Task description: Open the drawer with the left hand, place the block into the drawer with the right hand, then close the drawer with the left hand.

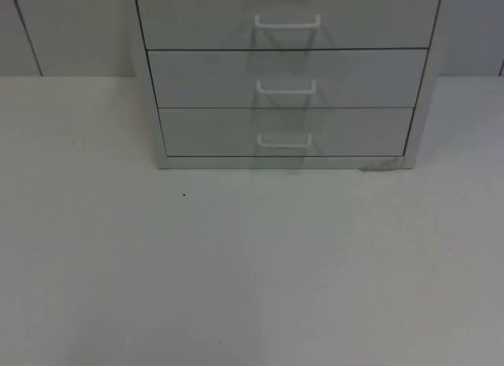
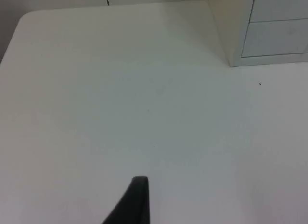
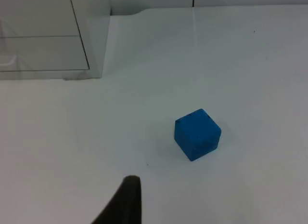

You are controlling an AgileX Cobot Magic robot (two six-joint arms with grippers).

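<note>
The white table (image 1: 236,287) is lying open in front of the drawer cabinet (image 1: 283,79), whose 3 drawers are sitting flush and closed against the far wall. The blue block (image 3: 197,134) is resting on the table well apart from the cabinet's right edge. The left gripper (image 2: 137,200) and right gripper (image 3: 125,200) are hovering over the table; I cannot tell either's opening.

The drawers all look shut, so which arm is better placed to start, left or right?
Left, probably. All three drawers of the cabinet are closed, so a handle must be pulled first. The left claw hangs over bare table by the cabinet's corner. The right claw hangs near the blue block, which comes later.
</note>
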